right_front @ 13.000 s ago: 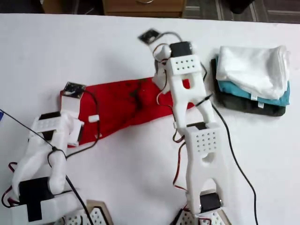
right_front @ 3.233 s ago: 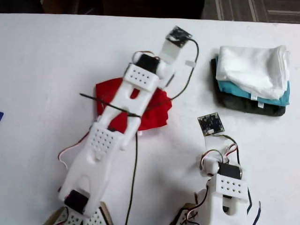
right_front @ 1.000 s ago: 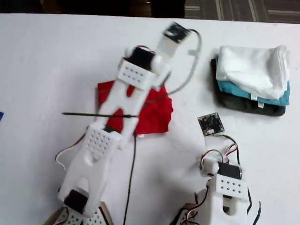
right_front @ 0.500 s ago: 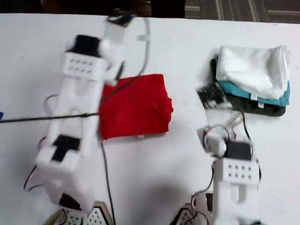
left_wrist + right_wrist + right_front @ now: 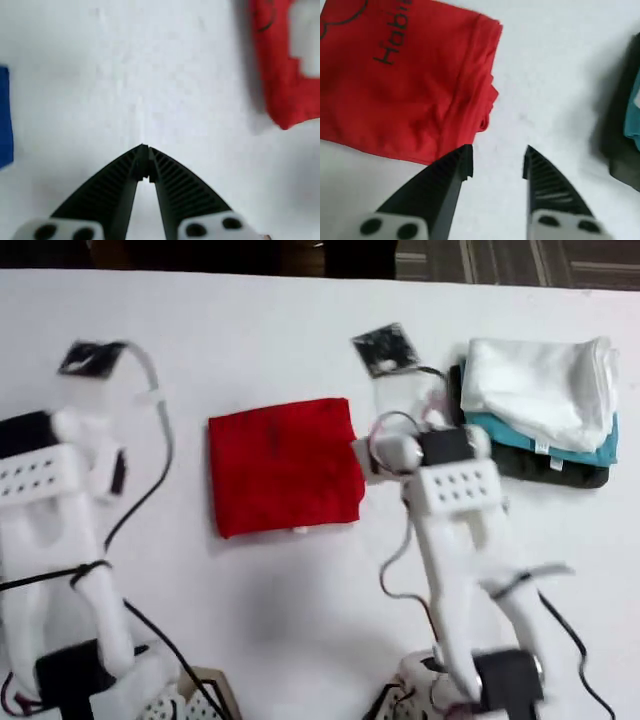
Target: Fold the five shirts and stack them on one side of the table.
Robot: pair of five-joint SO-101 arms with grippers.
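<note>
From above, the folded red shirt lay flat on the table; the stack of three folded shirts sat near it on one side; the right arm stood between the red shirt and the stack; the left arm was well away on the red shirt's other side. In the left wrist view, the left claw was pinched tight on nothing, over bare table apart from the red shirt and something blue at the left edge. In the right wrist view, the right claw was partly open and empty, just beside the red shirt's bunched edge. I think the job in hand was moving the red shirt onto the stack; the claw should grab all the layers at once, low at the edge, and lift slowly so the fold does not fall open.
</note>
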